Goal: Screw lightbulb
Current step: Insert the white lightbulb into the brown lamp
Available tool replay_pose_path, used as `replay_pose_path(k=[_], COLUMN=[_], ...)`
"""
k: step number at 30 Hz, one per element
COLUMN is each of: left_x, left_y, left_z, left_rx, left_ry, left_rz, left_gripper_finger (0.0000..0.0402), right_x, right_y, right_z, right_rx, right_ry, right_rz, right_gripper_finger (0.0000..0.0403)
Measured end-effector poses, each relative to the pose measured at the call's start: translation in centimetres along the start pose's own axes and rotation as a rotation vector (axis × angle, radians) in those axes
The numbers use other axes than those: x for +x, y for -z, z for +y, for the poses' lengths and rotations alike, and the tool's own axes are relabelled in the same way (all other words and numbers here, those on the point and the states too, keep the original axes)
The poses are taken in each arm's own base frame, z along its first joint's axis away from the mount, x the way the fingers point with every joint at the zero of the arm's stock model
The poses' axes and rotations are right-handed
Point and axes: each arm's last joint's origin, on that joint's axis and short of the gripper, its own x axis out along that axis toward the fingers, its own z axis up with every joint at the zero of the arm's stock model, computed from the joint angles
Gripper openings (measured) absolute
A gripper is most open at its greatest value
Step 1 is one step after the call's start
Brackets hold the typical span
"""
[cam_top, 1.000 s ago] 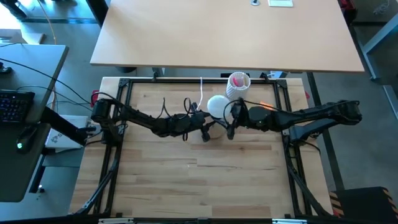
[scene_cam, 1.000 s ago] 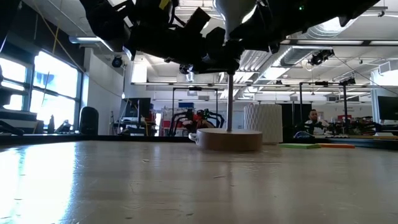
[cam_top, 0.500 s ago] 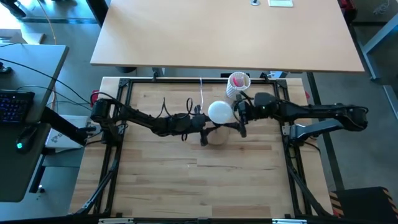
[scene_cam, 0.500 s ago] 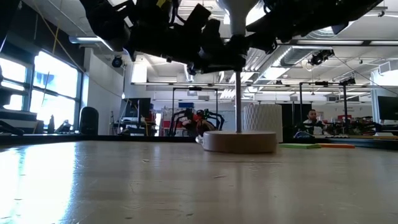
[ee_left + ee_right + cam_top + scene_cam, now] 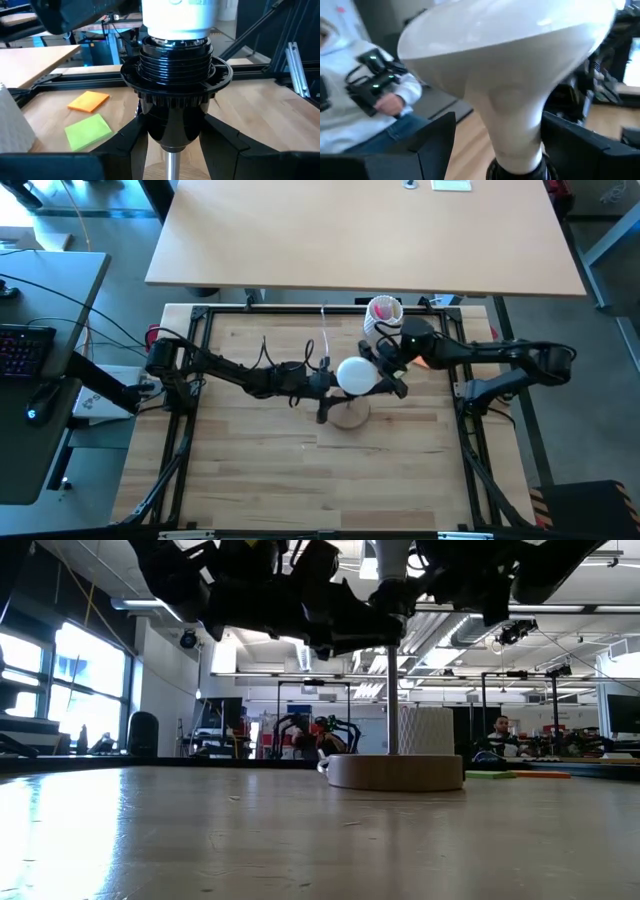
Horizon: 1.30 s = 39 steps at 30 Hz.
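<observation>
The white lightbulb [image 5: 356, 375] stands neck down in the black ribbed socket [image 5: 176, 75]. The socket sits on a thin metal rod [image 5: 392, 700] that rises from the round wooden disc [image 5: 395, 772] resting on the table. My left gripper [image 5: 325, 392] comes from the table's left and is shut on the socket below its flange. My right gripper [image 5: 385, 375] comes from the right and is open around the bulb, whose neck [image 5: 516, 135] shows between its fingers. My left gripper pinches the socket's lower body [image 5: 172, 127], under the toothed flange, between its two fingers [image 5: 131, 145]. The fingers come level from the table's left. The socket stands upright on its rod, the disc on the table. My right gripper is open around the bulb at its taper between globe and neck [image 5: 520, 105], one finger [image 5: 432, 145] on each side. The fingers come from the table's right, about level. The bulb stands upright, its neck down in the socket [image 5: 515, 172].
A white perforated cup [image 5: 383, 313] with pink contents stands just behind the lamp near the far edge. Orange [image 5: 89, 100] and green [image 5: 89, 131] sticky notes lie on the table. A black frame rail [image 5: 300, 310] borders the table. A person [image 5: 365, 90] sits beyond it.
Both grippers have gone a little toward the table's near edge with the lamp, and the wooden disc has slid along the table. My right arm has swung and its gripper has turned about the bulb.
</observation>
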Motion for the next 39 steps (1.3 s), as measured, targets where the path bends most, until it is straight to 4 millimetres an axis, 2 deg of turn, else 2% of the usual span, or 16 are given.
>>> replay_pose_path(k=[4, 7, 16, 27, 39], left_x=[0.0, 0.0, 0.0, -0.1, -0.8], left_y=[0.0, 0.0, 0.1, 0.1, 0.7], left_z=[0.0, -0.1, -0.1, -1.3, -3.3], left_rx=[-0.001, -0.001, 0.013, 0.084, 0.170], left_ry=[0.020, 0.024, 0.016, -0.129, -0.361], left_rz=[0.000, 0.001, 0.009, 0.031, 0.099], left_gripper_finger=[0.0142, 0.0142, 0.0142, 0.0143, 0.0140], right_x=[0.4, 0.4, 0.3, 1.8, 3.2], right_y=[0.2, 0.6, 0.9, 1.2, 0.6], right_z=[-0.7, -1.3, -1.8, -0.8, 2.5], right_rx=[-0.012, 0.013, -0.003, 0.007, -0.029], right_ry=[-0.046, -0.072, -0.026, 0.073, 0.446], right_rz=[-0.036, -0.037, -0.044, -0.014, 0.086], right_gripper_finger=[0.0277, 0.0261, 0.0135, 0.0133, 0.0133])
